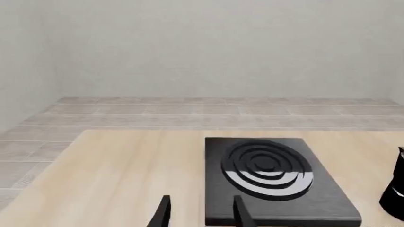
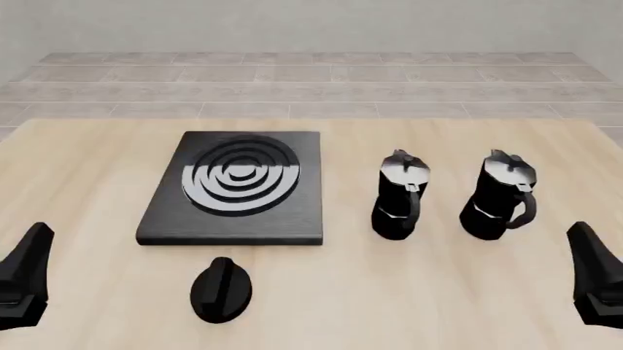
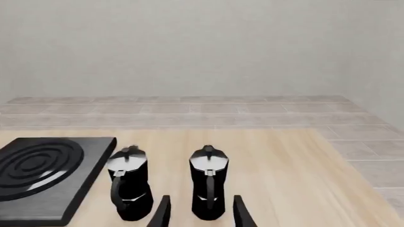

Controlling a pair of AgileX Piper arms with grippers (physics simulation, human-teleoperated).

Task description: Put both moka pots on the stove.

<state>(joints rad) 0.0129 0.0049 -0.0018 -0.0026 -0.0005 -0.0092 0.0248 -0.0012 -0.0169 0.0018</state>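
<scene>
Both arms sit low at the near edge of the table (image 2: 78, 292), one at each bottom corner of the front view, well short of everything on it. The left gripper (image 1: 200, 213) points forward across the table, its two dark fingers standing apart with bare wood showing between them and nothing held. The right gripper (image 3: 200, 213) is posed the same way, fingers (image 3: 241, 212) spread and empty.

The stove (image 2: 233, 188) lies flat left of the table's middle, its burner rings toward the far side of the slab. In the left wrist view its near edge sits just beyond the fingertips, and one finger (image 1: 242, 212) overlaps the slab's near edge (whether it touches cannot be told from this angle).

The two moka pots stand upright on the wood to the right of the stove, side by side and apart from each other. The left pot (image 2: 399, 197) is nearer the stove but clear of it; the right pot (image 2: 501, 197) stands further out, handle turned toward the near right. In the right wrist view the right pot lines up just ahead of the gap between the open fingers, untouched, with the left pot beside it.

A low black oval knob (image 2: 221, 289) lies on the table in front of the stove, apart from it.
</scene>
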